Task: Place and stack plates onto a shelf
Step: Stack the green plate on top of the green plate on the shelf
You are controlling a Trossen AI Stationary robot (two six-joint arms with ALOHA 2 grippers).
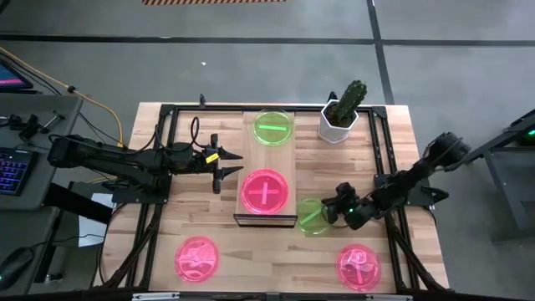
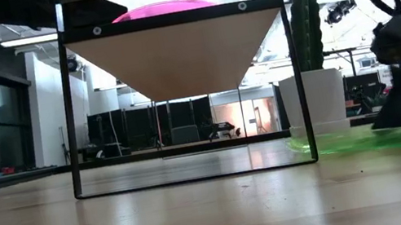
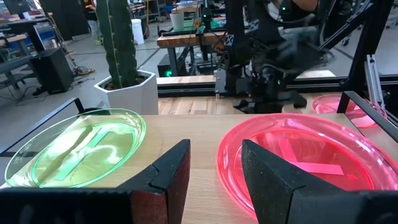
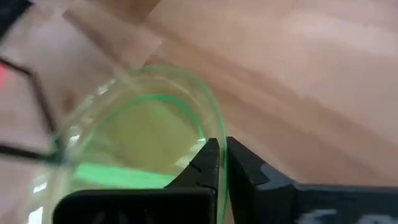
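Note:
The shelf [image 1: 269, 155] runs from the table's far side toward its near side at the centre. One green plate [image 1: 273, 128] lies on its far end and a pink plate [image 1: 267, 190] on its near end. A second green plate [image 1: 311, 216] sits on the table just right of the shelf's near end, with my right gripper [image 1: 328, 213] shut on it. Two more pink plates [image 1: 197, 259] [image 1: 359, 266] rest on the table near its front edge. My left gripper [image 1: 232, 167] hovers open at the shelf's left edge, facing both shelf plates [image 3: 81, 146] [image 3: 305, 158]. My right gripper pinches the green plate's rim [image 4: 214, 127] on the side toward the table's right, one finger inside the rim and one outside. The fingers reach in from the table's right, slanting down. In the low view the plate [image 2: 354, 140] lies low on the tabletop.
A white pot with a cactus [image 1: 341, 113] stands on the table just right of the shelf's far end. Dark frame rails [image 1: 163, 150] run along the table's left and right sides. Bare tabletop lies between the two near pink plates.

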